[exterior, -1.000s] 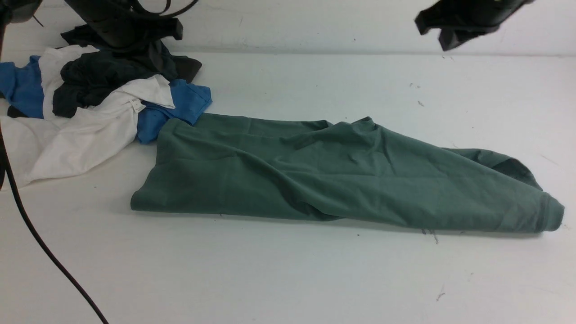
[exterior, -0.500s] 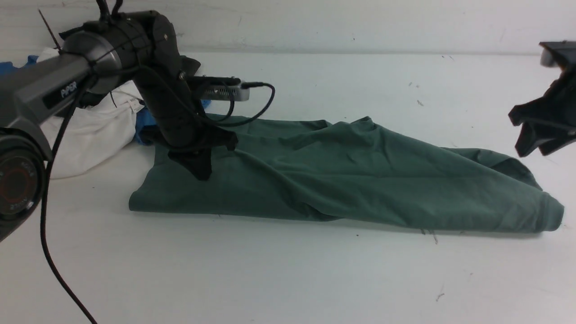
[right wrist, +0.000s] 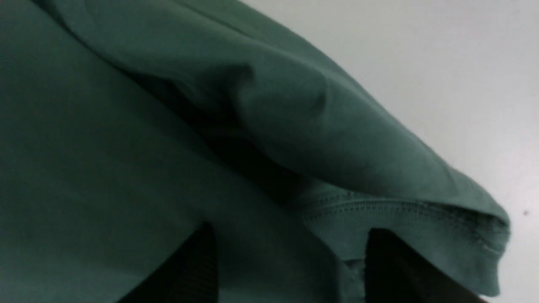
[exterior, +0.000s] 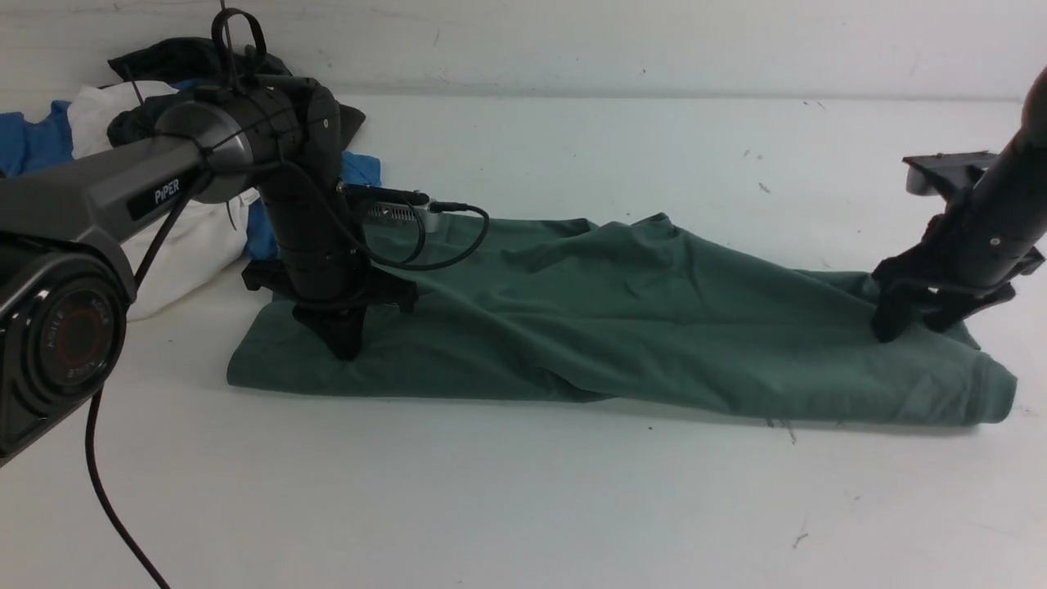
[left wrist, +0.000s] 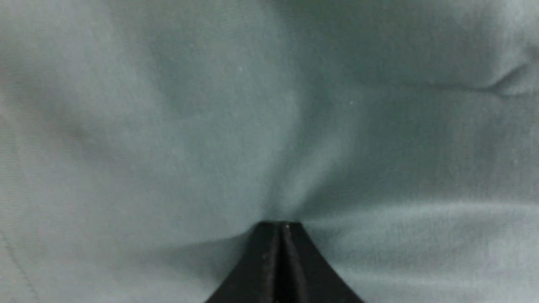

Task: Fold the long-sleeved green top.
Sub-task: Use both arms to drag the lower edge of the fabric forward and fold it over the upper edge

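1. White tabletop (exterior: pixel 523 507) fills the front view, scuffed with a few small dark marks, and a pale wall runs along its far edge.
2. The green long-sleeved top (exterior: pixel 622 327) lies across the middle of the table as a long, folded-over strip, from left of centre to the right side. It is creased along its length and has a stitched hem at its right end.
3. The left gripper (exterior: pixel 343 348) points straight down onto the left end of the top. In the left wrist view its fingers (left wrist: pixel 269 269) are pressed fully together, with the tips pushing into the cloth (left wrist: pixel 210 126), which dimples around them. No fabric shows between the fingers.
4. The right gripper (exterior: pixel 908 323) is down on the right end of the top. In the right wrist view its two fingers (right wrist: pixel 198 261) stand well apart, and the fabric (right wrist: pixel 105 147) and a stitched edge lie between them. They have not closed on anything.
5. A heap of other clothes sits at the far left, behind the left arm: a blue garment (exterior: pixel 33 143), a white garment (exterior: pixel 188 245) and a dark garment (exterior: pixel 139 123).
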### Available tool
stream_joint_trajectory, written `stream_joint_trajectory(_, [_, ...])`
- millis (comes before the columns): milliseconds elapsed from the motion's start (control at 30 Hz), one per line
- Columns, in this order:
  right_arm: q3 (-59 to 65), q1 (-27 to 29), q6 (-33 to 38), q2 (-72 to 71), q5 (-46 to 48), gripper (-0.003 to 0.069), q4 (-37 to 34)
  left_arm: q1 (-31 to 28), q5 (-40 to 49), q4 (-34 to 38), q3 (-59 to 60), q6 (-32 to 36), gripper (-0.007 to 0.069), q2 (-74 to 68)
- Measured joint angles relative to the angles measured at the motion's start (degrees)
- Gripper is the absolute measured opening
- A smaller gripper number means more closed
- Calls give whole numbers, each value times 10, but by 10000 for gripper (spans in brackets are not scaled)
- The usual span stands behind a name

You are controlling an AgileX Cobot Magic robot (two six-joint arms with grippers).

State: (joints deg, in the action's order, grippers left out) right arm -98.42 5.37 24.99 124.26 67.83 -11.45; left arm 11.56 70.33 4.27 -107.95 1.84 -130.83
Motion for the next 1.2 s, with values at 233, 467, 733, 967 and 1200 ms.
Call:
stream_joint_trajectory(233, [-46, -2, -39, 9, 24, 8, 5, 0, 0, -2, 0, 0, -4, 0])
stream_joint_trajectory(467, [-68, -4, -65, -44, 27, -1, 36, 0, 0, -1, 0, 0, -4, 0])
stream_joint_trajectory(733, [-70, -2, -99, -23, -1, -1, 73, 0, -2, 5, 0, 0, -4, 0])
stream_joint_trajectory(967, [-70, -2, -112, 19, -92, 50, 82, 0, -3, 7, 0, 0, -4, 0])
stream_joint_trajectory(1200, [-70, 1, -135, 26, -131, 273, 119, 0, -3, 1, -3, -1, -4, 0])
